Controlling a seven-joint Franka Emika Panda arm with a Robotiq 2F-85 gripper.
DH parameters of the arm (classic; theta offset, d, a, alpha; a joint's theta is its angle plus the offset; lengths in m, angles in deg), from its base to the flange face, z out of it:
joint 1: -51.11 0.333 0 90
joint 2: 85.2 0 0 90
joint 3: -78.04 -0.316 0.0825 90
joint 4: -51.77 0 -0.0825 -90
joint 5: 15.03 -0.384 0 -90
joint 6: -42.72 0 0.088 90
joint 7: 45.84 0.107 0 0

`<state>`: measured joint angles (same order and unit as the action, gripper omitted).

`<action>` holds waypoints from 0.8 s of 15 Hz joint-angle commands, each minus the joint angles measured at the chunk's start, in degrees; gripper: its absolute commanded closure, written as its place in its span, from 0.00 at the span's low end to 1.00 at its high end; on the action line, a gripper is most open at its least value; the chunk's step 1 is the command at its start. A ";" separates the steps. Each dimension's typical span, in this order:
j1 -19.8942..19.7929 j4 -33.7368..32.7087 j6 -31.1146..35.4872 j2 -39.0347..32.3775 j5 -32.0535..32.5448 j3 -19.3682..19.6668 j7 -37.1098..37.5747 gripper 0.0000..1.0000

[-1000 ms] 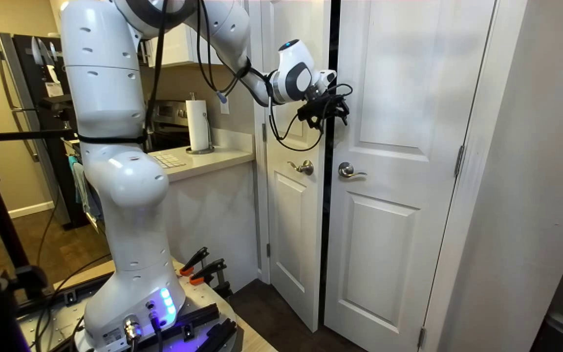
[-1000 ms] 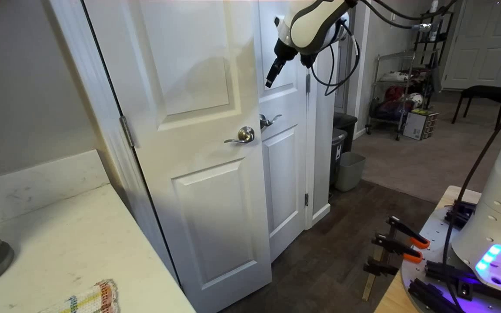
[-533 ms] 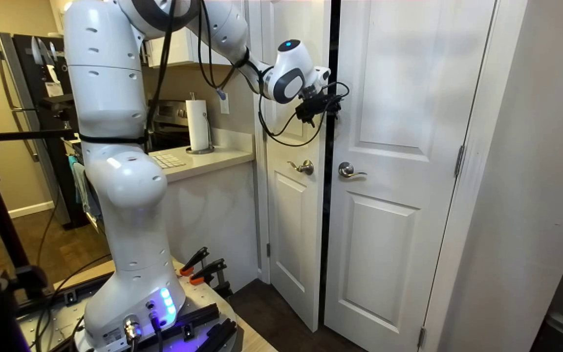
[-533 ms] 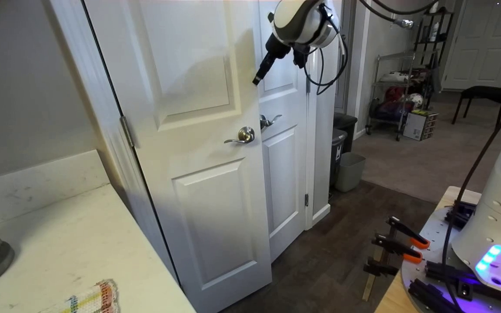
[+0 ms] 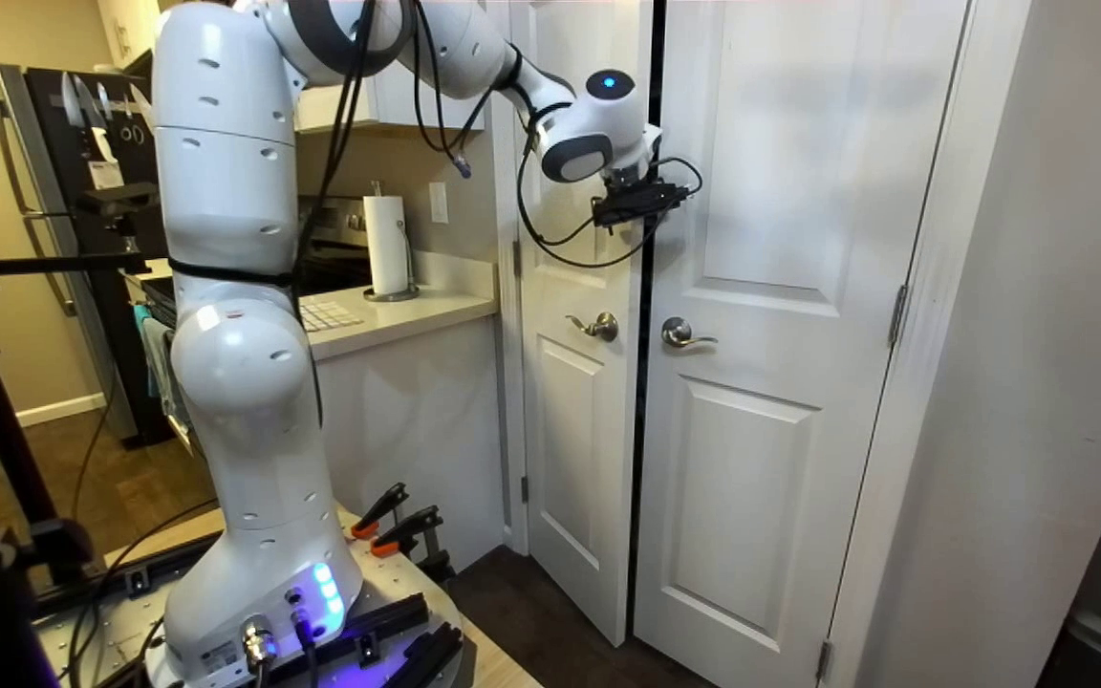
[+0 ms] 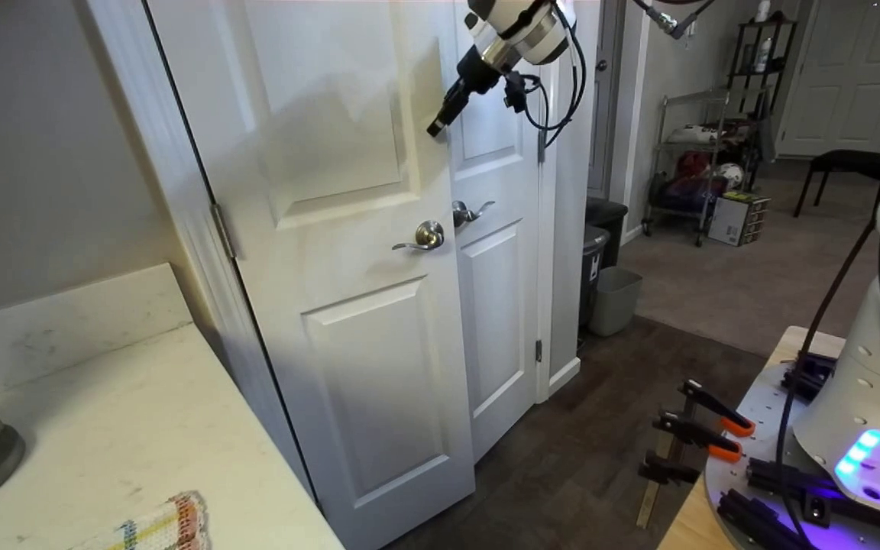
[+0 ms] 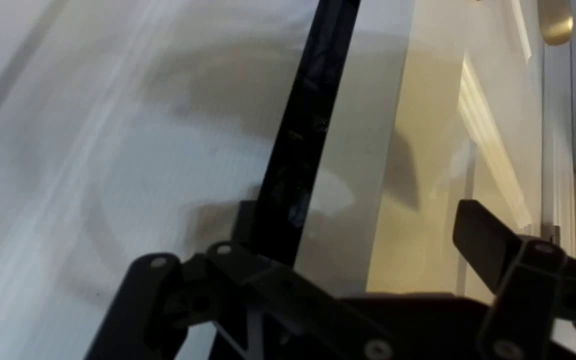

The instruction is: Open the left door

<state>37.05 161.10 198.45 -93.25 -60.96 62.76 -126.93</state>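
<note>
One left door (image 6: pixel 348 275): tall, white and panelled, hinged on its left side beside the kitchen worktop (image 6: pixel 119 412), standing a little ajar in front of me.
Lever handle (image 6: pixel 428 235): silver, at mid-height near the door's free edge, below the gripper and well apart from it.
Gripper (image 7: pixel 362 232): up by the free edge, slanting downward.
Fingers (image 7: pixel 483 235): spread apart; from the wrist, the door's edge shows between them, though I cannot tell whether either one touches it.
Dark gap (image 7: pixel 300 145): a narrow black strip between the left door and its neighbour.
Right door (image 5: pixel 751 506): matching white panels, its own silver lever (image 5: pixel 677 333) near its left edge.
Arm (image 5: pixel 235 210): white, reaching across to the doors, blue lights (image 5: pixel 328 590) lit at its base.
Clamps (image 6: pixel 690 429): black and orange, just beside that base.
On the worktop: a paper towel roll (image 5: pixel 385 247) upright on its stand, a colourful woven cloth (image 6: pixel 157 531) lying flat.
Refrigerator (image 5: pixel 106 363): behind the arm, knives on its dark side.
Grey bin (image 6: pixel 616 304): past the right door.
</note>
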 commanded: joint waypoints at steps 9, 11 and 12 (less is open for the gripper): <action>-0.44 -0.61 -9.29 -1.35 -6.08 5.41 -11.74 0.00; 1.12 -0.76 -10.75 -1.38 -5.65 6.92 -11.91 0.00; 2.10 -0.80 -11.25 -1.42 -5.29 7.74 -11.86 0.00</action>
<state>36.29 160.80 189.77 -94.82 -64.60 67.48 -135.45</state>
